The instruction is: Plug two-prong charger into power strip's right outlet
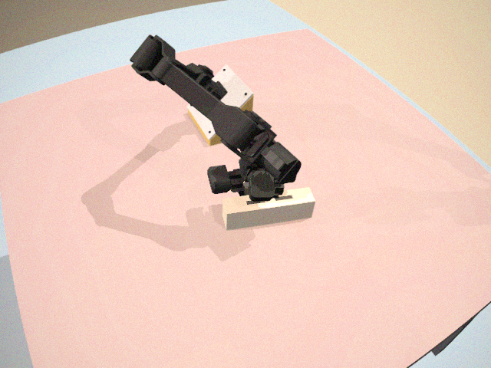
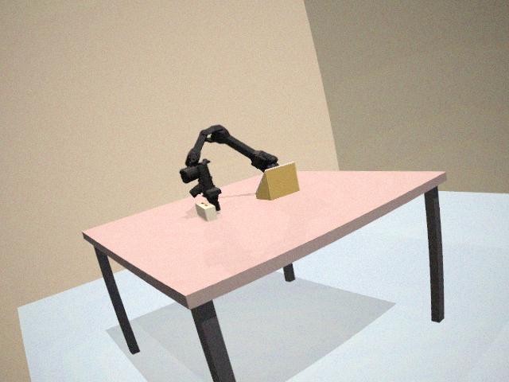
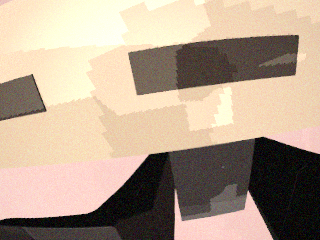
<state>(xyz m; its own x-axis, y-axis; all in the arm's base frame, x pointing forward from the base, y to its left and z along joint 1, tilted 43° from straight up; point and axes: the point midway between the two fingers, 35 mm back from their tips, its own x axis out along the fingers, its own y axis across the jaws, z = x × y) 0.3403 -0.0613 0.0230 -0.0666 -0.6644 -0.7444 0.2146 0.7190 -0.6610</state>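
- A cream-coloured, block-shaped power strip [image 1: 269,211] is seen lying flat on the pink tabletop [image 1: 119,297], with its long side roughly across the top view.
- Two dark rectangular slots are visible on the strip's upper face in the wrist view: a wide one [image 3: 214,63] near the centre and part of another [image 3: 19,96] at the left edge.
- The black six-joint arm [image 1: 205,103] is seen reaching down from its yellow wedge-shaped base block with a white top plate [image 1: 234,89] to the strip.
- The end effector [image 3: 212,187] is pointed downward just above the strip's upper face and is pinched on the dark grey, box-shaped two-prong charger [image 3: 214,183], which is gripped between the black fingers.
- The charger is held just beside the wide slot in the wrist view; its prongs cannot be made out, and whether they touch the strip cannot be told.
- In the top view the wrist and end effector [image 1: 263,194] cover the middle of the strip's rear edge, so the charger itself is hidden there.
- In the exterior view the strip [image 2: 207,211] is seen near the far-left part of the tabletop [image 2: 287,238], with the end effector [image 2: 214,201] directly over it and the yellow base block [image 2: 278,181] well apart behind.
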